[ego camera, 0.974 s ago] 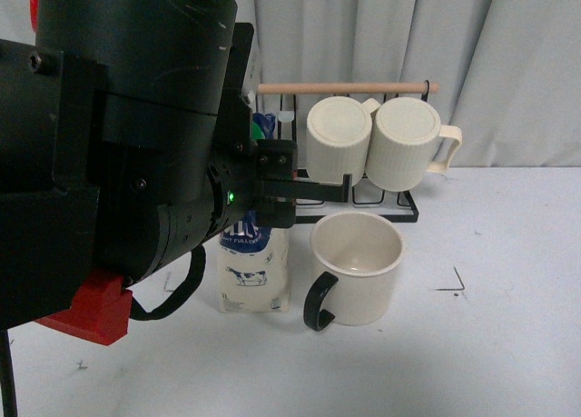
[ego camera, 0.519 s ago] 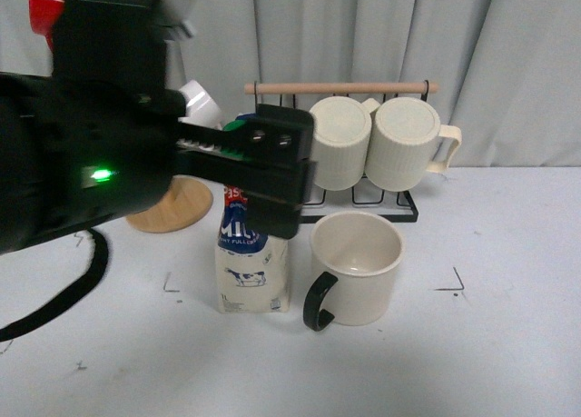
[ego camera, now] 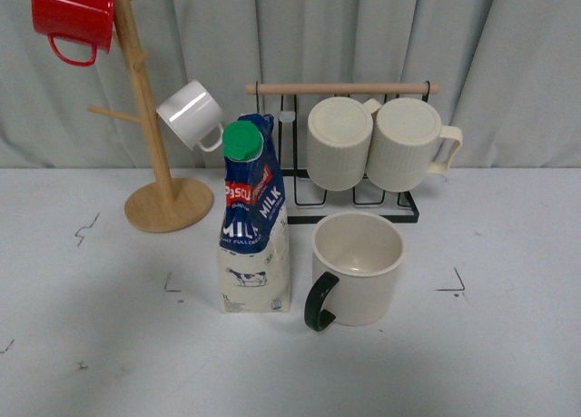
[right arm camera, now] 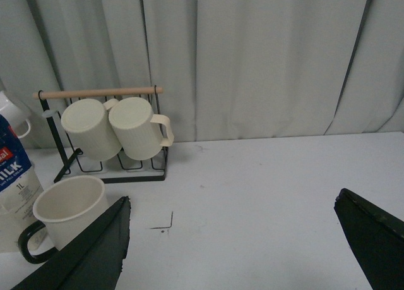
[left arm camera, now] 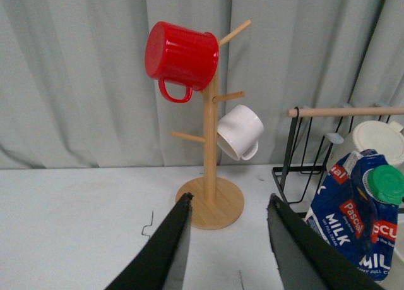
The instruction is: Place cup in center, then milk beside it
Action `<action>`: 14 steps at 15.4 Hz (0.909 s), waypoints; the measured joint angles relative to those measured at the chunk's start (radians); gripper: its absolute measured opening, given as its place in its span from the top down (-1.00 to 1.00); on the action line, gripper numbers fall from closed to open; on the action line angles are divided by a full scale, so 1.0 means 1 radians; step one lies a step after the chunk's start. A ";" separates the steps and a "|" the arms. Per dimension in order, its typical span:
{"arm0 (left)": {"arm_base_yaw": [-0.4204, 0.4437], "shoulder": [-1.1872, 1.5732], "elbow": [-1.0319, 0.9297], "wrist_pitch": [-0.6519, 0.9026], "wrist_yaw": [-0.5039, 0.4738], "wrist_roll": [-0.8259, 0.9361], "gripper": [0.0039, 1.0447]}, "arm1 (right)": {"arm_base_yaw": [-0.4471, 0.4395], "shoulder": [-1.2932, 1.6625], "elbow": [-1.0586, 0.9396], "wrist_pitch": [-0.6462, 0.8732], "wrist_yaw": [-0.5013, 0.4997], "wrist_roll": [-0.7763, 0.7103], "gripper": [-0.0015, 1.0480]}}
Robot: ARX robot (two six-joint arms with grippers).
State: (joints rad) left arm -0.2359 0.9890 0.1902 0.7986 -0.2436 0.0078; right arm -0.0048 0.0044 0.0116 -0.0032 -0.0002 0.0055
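Note:
The cup, a wide cream mug with a glossy black handle, stands upright on the white table, its handle toward the camera; its smiley face is not visible. It also shows in the right wrist view. The milk, a blue-topped carton with a green cap, stands upright just left of the cup, close to it. It shows in the left wrist view too. Neither gripper appears in the front view. My left gripper is open and empty, away from the carton. My right gripper is wide open and empty over bare table.
A wooden mug tree at the back left carries a red mug and a small white mug. A black wire rack behind the cup holds two ribbed cream mugs. Grey curtains hang behind the table.
The left arm that filled the left of the front view, its gripper at the milk's top, has withdrawn out of that view. The milk stands alone beside the cup.

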 joint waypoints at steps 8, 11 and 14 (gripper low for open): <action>0.129 -0.288 -0.128 -0.170 0.133 -0.005 0.97 | 0.000 0.000 0.000 0.000 0.000 0.000 -0.87; 0.138 -0.315 -0.138 -0.186 0.144 -0.005 0.97 | 0.000 0.000 0.000 0.000 0.000 0.000 -0.87; 0.234 -0.507 -0.179 -0.320 0.242 -0.007 0.97 | 0.000 0.000 0.000 0.000 0.000 0.000 -0.87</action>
State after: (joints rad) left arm -0.0021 0.4824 0.0109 0.4789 -0.0017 0.0006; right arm -0.0048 0.0044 0.0116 -0.0032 -0.0002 0.0055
